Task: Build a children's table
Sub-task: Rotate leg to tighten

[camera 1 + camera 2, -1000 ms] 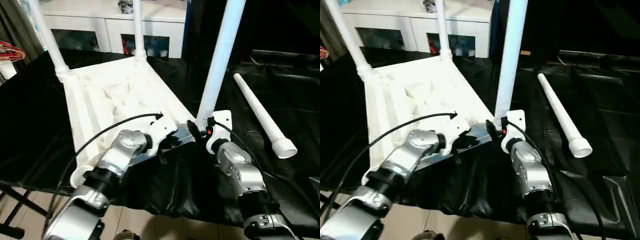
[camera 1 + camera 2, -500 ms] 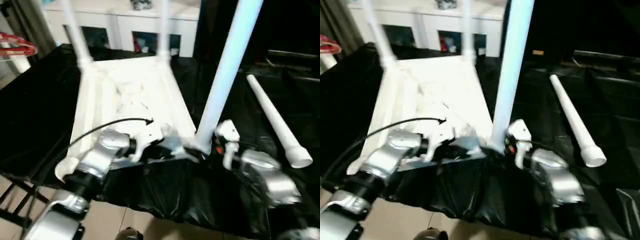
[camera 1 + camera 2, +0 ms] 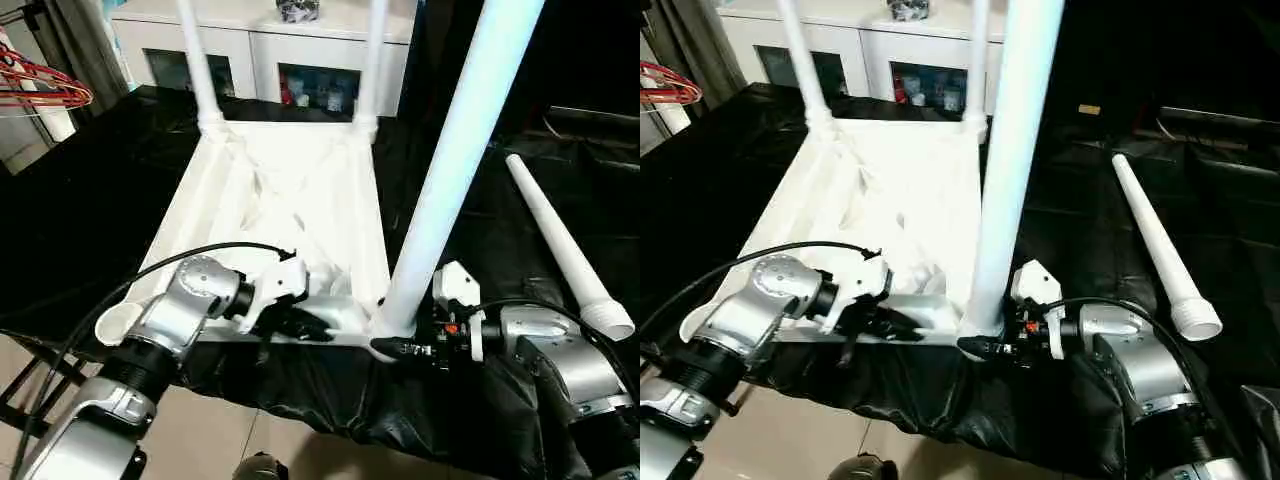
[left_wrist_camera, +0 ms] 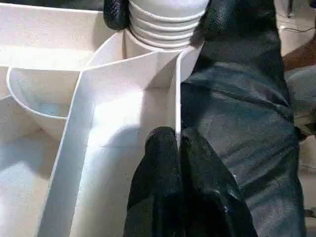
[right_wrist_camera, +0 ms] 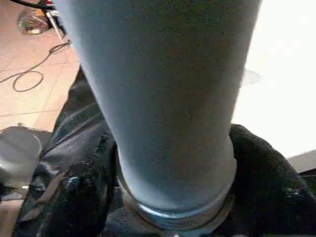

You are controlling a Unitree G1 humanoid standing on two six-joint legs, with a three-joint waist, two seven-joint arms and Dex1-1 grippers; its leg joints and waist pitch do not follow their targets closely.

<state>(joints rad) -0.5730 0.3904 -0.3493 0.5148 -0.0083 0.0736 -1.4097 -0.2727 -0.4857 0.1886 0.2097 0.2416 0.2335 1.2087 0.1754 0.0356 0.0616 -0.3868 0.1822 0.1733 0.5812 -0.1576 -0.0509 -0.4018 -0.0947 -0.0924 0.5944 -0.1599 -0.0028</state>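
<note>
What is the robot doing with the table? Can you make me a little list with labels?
table top: upside down on the black cloth
legs standing: three, the nearest at the near right corner
spare leg: lying on the cloth
empty socket: near left corner
left pincer: shut on the near rim
right pincer: shut on the nearest leg's base

Loose leg (image 3: pixel 566 239) right of tabletop (image 3: pixel 290 195)

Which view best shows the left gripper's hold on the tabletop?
The left wrist view: the fingers pinch the tabletop rim at close range. The eye views show the left gripper from above, the contact obscured.
</note>
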